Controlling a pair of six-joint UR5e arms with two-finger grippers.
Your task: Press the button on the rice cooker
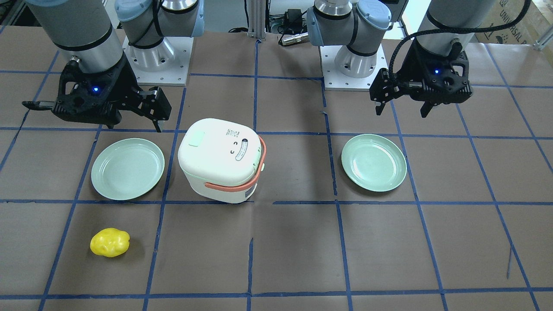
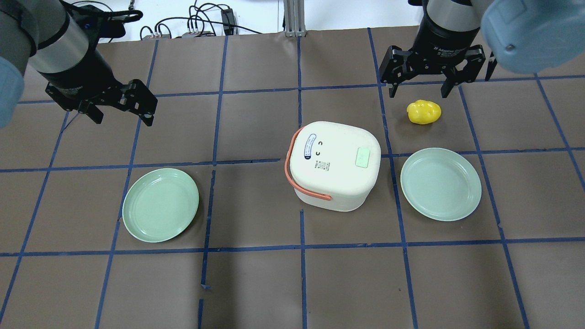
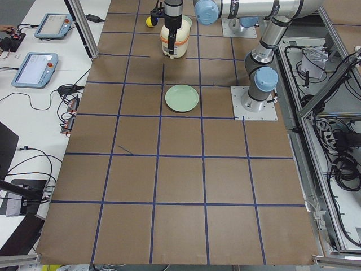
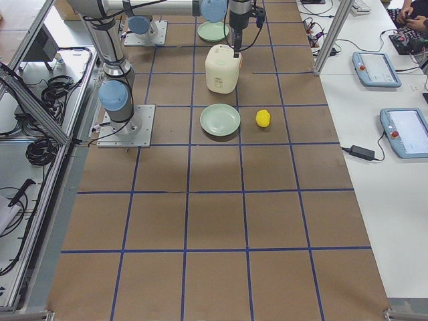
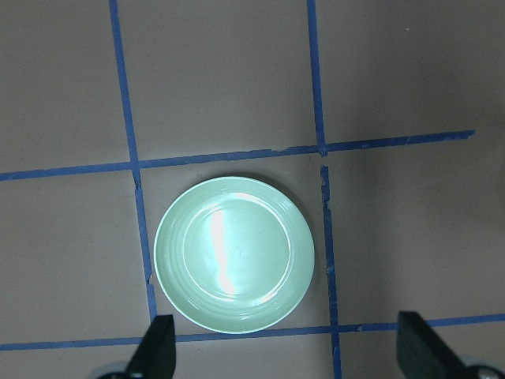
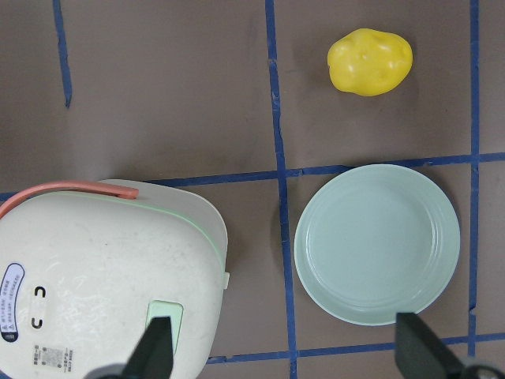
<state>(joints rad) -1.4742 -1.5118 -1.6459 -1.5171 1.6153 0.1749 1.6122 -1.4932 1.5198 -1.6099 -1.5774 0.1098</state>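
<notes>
The rice cooker (image 2: 336,164) is white with a pale green rim and a coral-orange handle. It stands mid-table with its lid shut. A pale green button (image 2: 364,158) sits on the lid. The cooker also shows in the front view (image 1: 220,160) and the right wrist view (image 6: 102,276). My right gripper (image 2: 418,93) is open and empty, and hovers beyond the cooker, near a yellow potato. My left gripper (image 2: 123,119) is open and empty, and hovers far to the cooker's left. Neither gripper touches the cooker.
A pale green plate (image 2: 160,204) lies left of the cooker, below the left wrist camera (image 5: 233,253). A second green plate (image 2: 440,183) lies right of the cooker. A yellow potato (image 2: 424,112) lies beyond that plate. Blue tape lines cross the brown table.
</notes>
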